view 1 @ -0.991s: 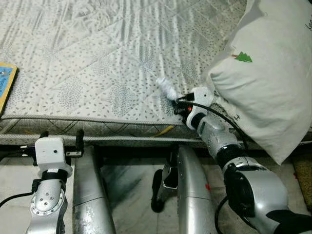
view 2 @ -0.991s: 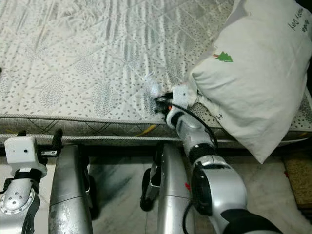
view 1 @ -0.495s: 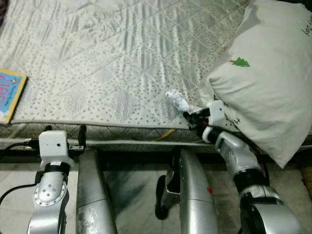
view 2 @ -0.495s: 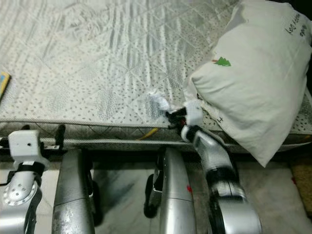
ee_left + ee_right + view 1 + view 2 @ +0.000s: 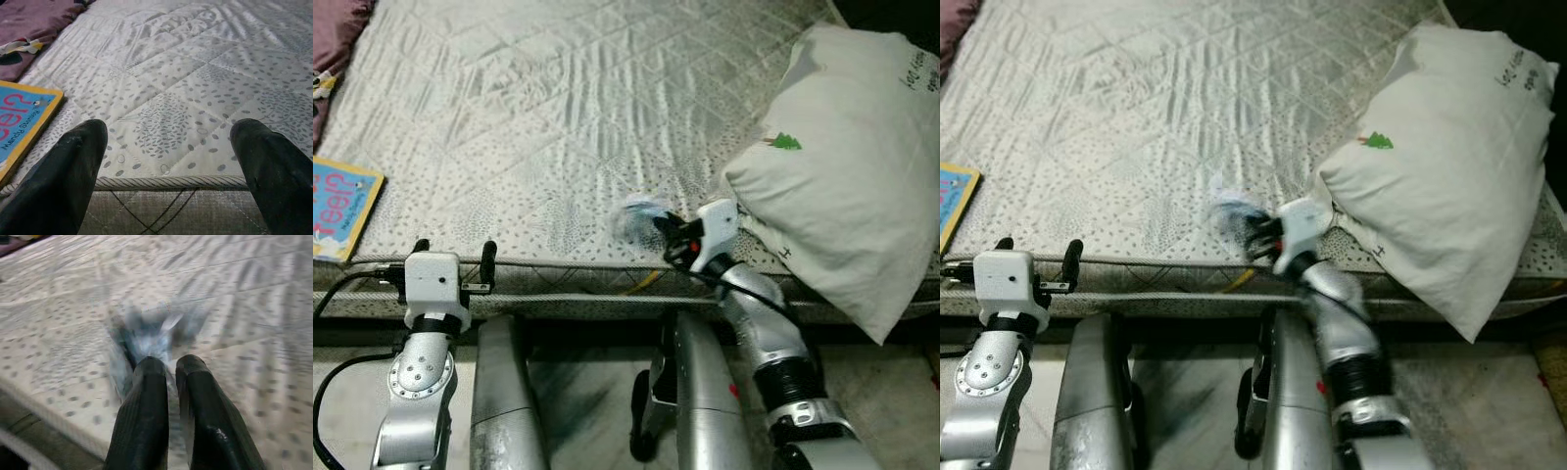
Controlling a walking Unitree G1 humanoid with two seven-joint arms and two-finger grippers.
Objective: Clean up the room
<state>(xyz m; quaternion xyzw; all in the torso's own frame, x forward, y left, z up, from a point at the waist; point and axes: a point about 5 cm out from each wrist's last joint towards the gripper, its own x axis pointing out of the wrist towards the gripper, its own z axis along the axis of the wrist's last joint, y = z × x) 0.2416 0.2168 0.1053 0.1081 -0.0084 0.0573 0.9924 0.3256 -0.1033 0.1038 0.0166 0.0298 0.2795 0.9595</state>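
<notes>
A quilted grey-white mattress with a leaf print is seen across the upper two thirds of the head views, its piped front edge running along the lower middle. A large white pillow printed with a small green tree is propped at the upper right of the frame, overhanging the mattress edge. A fold of purple cloth is glimpsed at the upper left corner, and a blue and yellow children's book is laid flat at the left edge, near the front of the mattress.

The right arm is raised at lower centre-right, and the right gripper is held just above the mattress near its front edge, beside the pillow's lower corner. Its jaws are drawn narrow and a crumpled scrap of whitish paper is pinched between them; the scrap is blurred in every view, so its exact form cannot be told. In the head view it is placed at centre frame, slightly left of the gripper.

The left gripper is held at the lower left, level with the mattress edge, its jaws spread wide with nothing between them.
</notes>
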